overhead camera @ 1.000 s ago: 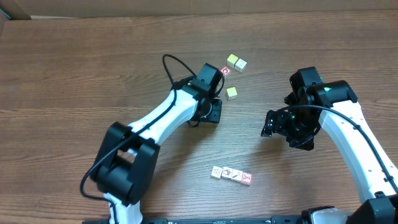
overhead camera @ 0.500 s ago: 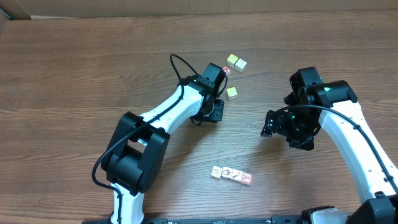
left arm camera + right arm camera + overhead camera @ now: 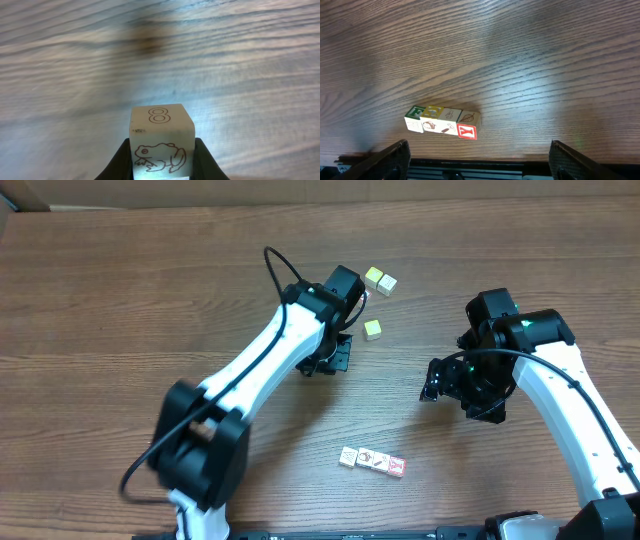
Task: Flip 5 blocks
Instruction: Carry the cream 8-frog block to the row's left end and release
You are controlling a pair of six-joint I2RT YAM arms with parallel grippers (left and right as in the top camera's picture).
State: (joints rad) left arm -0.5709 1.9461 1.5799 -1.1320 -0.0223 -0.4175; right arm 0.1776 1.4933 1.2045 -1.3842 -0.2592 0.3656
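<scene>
My left claw (image 3: 162, 161) pinches a small pale wooden cube (image 3: 161, 125) with an 8 printed on top and a frog on the near face (whether it touches the brown wood-grain table (image 3: 75, 70) I cannot tell). My right claw (image 3: 479, 155) is spread wide. A row of four touching printed wooden cubes (image 3: 442, 122) lies apart from it, near the table's front edge.

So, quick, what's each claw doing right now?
Left gripper: closed on a block.
Right gripper: open, holding nothing.
</scene>
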